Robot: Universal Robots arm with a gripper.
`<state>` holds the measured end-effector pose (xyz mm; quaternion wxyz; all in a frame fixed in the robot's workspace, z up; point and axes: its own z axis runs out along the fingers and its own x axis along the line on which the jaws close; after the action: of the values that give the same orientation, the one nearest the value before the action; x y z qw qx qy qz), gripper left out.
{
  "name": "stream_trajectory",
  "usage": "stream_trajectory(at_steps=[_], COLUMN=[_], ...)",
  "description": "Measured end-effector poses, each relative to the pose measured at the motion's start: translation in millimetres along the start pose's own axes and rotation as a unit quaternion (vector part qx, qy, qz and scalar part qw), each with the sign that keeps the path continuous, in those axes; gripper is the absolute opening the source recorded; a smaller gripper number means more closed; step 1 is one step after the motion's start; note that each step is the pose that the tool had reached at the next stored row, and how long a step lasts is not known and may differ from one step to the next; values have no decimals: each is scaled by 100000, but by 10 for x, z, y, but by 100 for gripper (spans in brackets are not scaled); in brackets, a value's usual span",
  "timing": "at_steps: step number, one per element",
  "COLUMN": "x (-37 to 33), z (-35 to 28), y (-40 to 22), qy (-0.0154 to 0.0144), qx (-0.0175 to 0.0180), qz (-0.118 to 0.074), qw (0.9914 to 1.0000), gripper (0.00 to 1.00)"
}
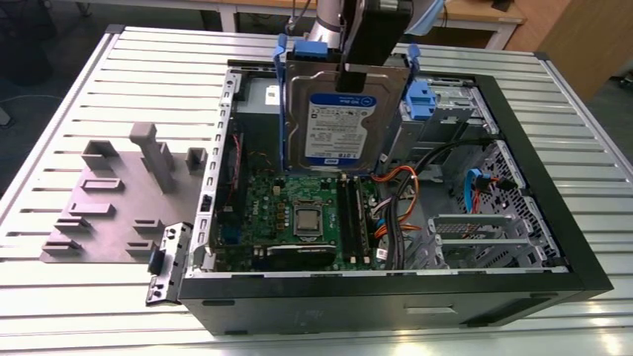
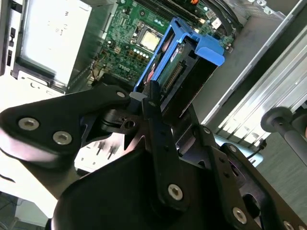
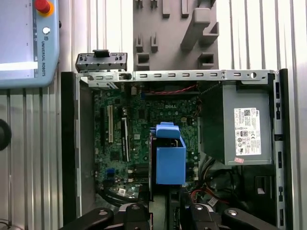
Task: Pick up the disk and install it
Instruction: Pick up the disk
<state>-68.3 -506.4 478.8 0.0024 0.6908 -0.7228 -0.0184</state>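
The disk (image 1: 331, 122), silver with a white-and-blue label and blue side rails, hangs upright over the open computer case (image 1: 396, 293) in the exterior view. My gripper (image 1: 353, 78) is shut on its upper edge from above. In the second wrist view the gripper (image 2: 154, 96) clamps the disk (image 2: 187, 62), whose blue front edge faces up, away from the motherboard. In the first wrist view the disk's blue front edge (image 3: 170, 158) shows end-on above the board, with the gripper (image 3: 167, 206) around it.
Inside the case lie the green motherboard (image 1: 296, 215), a grey power supply (image 3: 244, 124), a perforated metal cage with a blue latch (image 1: 445, 111), and orange and blue cables (image 1: 405, 178). A grey fixture plate (image 1: 118, 193) lies at the exterior view's left. A teach pendant (image 3: 24, 43) rests nearby.
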Motion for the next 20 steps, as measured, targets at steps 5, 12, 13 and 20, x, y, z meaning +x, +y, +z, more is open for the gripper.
stream_trajectory(at_steps=[5,12,13,20], x=[85,169,181,288], z=[-2,-5,-5,-8], y=[-12,-24,-25,-40], qy=[1,36,41,54], qx=[0,-1,1,-2], qz=[10,20,20,30], qw=[100000,100000,100000,100000], gripper=[35,35,35,35])
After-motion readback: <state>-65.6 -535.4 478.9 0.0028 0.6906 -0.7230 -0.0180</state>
